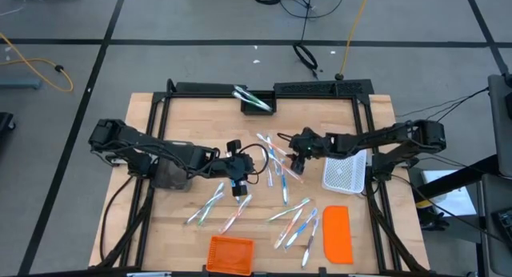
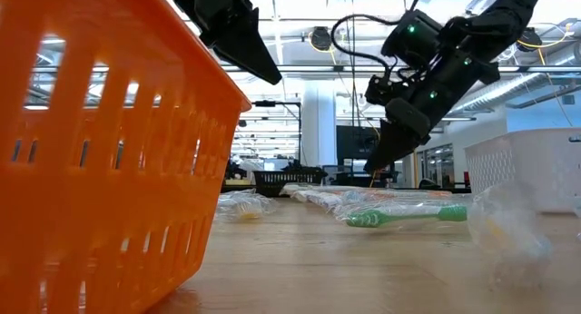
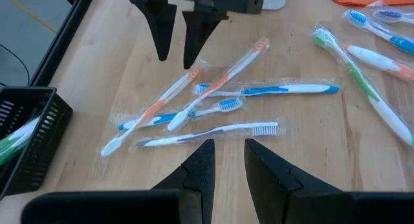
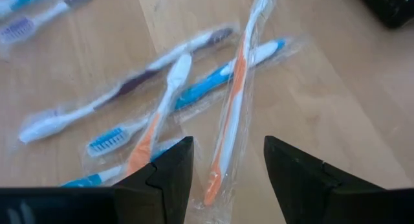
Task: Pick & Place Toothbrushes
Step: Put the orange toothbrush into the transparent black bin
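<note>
Orange basket (image 2: pixel 100 142) nearest, contents unseen. Black bin (image 1: pixel 258 102) holds few toothbrushes (image 1: pixel 250 97); most lie on surface (image 1: pixel 184 237). Left gripper (image 1: pixel 239 188), right gripper (image 1: pixel 297 159): parted, empty.

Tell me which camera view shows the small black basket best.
The high view: the black basket sits whole at the table's far edge, toothbrushes inside. The left wrist view shows one corner, the right wrist view a sliver, the low view a distant silhouette.

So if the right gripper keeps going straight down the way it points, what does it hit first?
Probably the orange-handled toothbrush lying in line with the open right gripper, atop the wrapped toothbrush pile. Height above it is unclear.
</note>
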Motion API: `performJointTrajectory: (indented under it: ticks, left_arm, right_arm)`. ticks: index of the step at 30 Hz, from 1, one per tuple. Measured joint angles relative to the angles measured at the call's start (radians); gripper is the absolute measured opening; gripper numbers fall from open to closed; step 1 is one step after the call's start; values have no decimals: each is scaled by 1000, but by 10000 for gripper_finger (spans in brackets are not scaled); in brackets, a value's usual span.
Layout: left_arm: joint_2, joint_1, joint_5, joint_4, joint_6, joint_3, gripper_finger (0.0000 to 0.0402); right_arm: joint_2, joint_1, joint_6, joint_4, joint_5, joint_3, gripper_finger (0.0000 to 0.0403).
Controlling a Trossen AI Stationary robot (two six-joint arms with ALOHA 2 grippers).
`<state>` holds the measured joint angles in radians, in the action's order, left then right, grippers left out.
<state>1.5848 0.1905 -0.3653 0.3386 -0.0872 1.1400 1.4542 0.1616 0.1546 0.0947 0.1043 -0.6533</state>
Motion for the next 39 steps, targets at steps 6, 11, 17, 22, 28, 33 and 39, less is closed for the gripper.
performJointTrajectory:
  ticks: [6,11,17,22,28,33,39]
  left_arm:
    - [0,0,0,0,1,0,85]
    - [0,0,0,0,2,0,85]
    - [0,0,0,0,2,0,85]
    - [0,0,0,0,2,0,85]
    - [0,0,0,0,1,0,85]
    - [0,0,0,0,1,0,85]
    - [0,0,0,-2,1,0,85]
  right_arm:
    - [84,0,-1,36,14,2,180]
    - [86,0,2,58,54,1,180]
    - [86,-7,10,53,51,1,180]
    - [86,-6,13,55,52,1,180]
    - [126,-7,19,52,51,2,180]
    - [190,-7,40,105,51,0,180]
    - [215,-8,44,139,56,-1,144]
